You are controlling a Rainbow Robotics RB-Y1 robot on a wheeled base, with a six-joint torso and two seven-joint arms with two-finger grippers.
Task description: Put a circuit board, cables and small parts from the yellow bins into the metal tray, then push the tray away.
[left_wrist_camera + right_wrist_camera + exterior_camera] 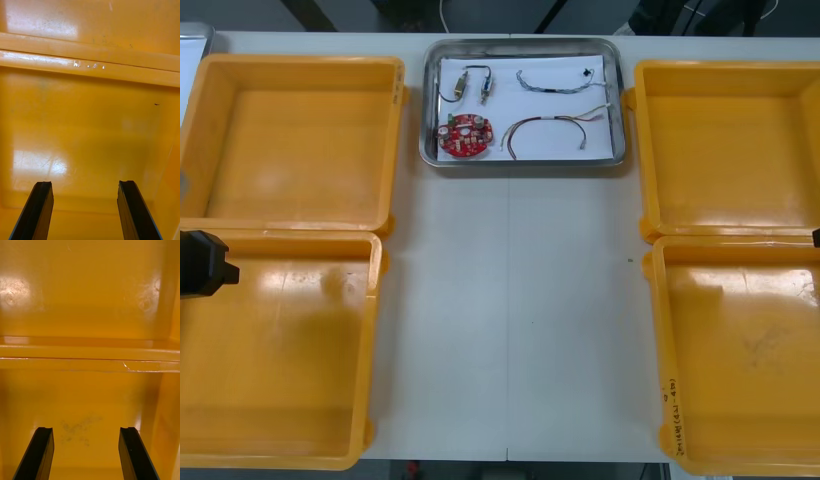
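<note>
The metal tray (pixel 523 158) stands at the table's far edge between the bins, white inside. It holds a round red circuit board (pixel 464 136), small metal parts (pixel 470 82), a twisted blue and white cable (pixel 552 85) and a red and yellow cable (pixel 550 126). My left arm (pixel 202 263) juts in at the left edge, over the near left yellow bin (pixel 275 345). The left gripper (pixel 85 210) is open above that bin's bare floor. The right gripper (pixel 86 452) is open above the near right yellow bin (pixel 745 350), nothing between its fingers.
The far left bin (pixel 295 140) and far right bin (pixel 728 140) flank the tray and hold nothing. In both wrist views a rim (pixel 90 352) separates the near bin from the far one. Bare table (pixel 510 310) runs down the middle.
</note>
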